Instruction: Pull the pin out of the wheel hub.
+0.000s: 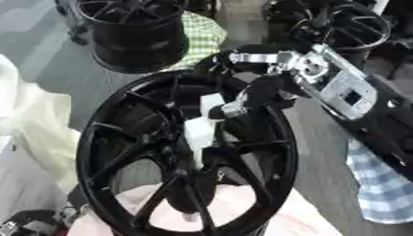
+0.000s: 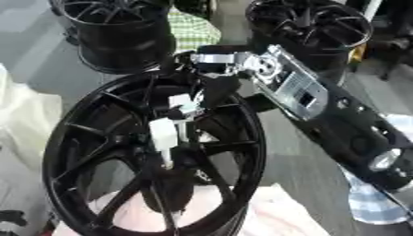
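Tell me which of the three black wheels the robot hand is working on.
The nearest wheel, the big one resting on pink cloth. The right robot hand reaches over its hub; the other two wheels stand untouched behind.

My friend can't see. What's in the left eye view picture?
A robot hand reaches down from the right and holds a white pin at the middle of a big black wheel hub. Two more black wheels stand behind it.

Both my eyes look steeply down from my head, close over the black wheel hub (image 1: 187, 152) that fills the middle. My right arm (image 2: 322, 106) enters from three o'clock. The views overlap almost wholly, sharing two more wheels (image 1: 137, 34) at twelve; the right eye sits slightly aside.
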